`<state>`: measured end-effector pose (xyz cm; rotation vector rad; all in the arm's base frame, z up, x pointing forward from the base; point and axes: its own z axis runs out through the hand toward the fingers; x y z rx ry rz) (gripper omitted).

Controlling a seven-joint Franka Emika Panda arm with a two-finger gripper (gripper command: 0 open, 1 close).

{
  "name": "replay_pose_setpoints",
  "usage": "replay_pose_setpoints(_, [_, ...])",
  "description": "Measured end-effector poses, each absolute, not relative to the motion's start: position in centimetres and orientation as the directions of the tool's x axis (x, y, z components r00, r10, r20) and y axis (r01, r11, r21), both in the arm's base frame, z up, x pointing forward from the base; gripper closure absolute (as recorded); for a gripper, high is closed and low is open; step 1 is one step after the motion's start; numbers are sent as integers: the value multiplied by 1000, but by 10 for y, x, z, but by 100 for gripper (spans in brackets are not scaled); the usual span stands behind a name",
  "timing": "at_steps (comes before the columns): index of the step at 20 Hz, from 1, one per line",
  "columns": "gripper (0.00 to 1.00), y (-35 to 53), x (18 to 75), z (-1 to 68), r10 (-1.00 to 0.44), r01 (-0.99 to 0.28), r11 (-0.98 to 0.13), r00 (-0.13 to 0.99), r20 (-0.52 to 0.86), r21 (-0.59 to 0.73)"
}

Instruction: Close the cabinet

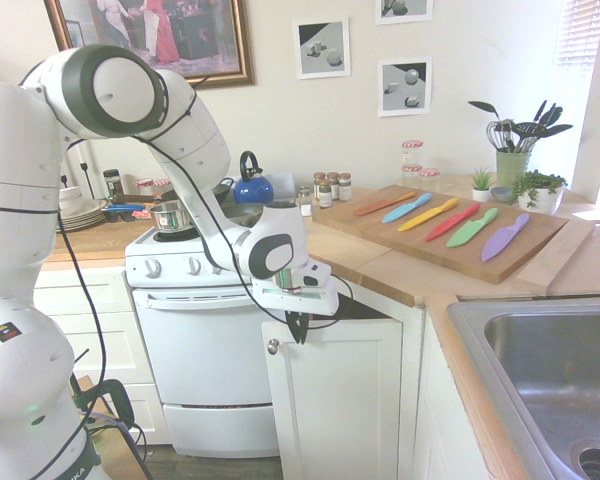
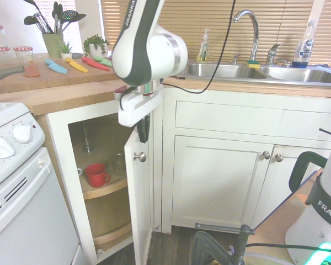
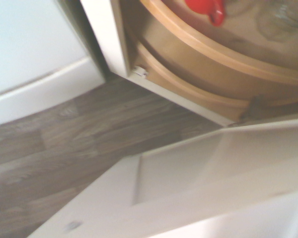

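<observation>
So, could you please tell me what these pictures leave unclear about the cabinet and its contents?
- White cabinet door: whether the gripper touches its top edge; both exterior views have the arm in front.
- Clear glass item beside the red mug: too faint in the second exterior view, blurred and cut off in the wrist view.
- Lower wooden shelf: right end hidden behind the door.

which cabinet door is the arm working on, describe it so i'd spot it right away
Start at the white stove and look just past its side, under the wooden counter with the cutting board. The cabinet door there stands ajar, a small round silver knob near its top, with the shut claw at its upper edge. Unlike its closed neighbours, it shows curved wooden shelves and a red mug inside.
</observation>
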<state>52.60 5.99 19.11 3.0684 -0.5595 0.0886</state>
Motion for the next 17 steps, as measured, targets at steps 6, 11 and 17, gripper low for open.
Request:
replay_pose_setpoints(6, [100, 104, 584, 204, -375, -375, -927, 927, 34, -8])
replay_pose_setpoints(11, [100, 131, 624, 227, -360, -360, -933, 932, 39, -23])
replay_pose_setpoints(17, [100, 131, 643, 230, -372, -370, -928, 927, 45, -31])
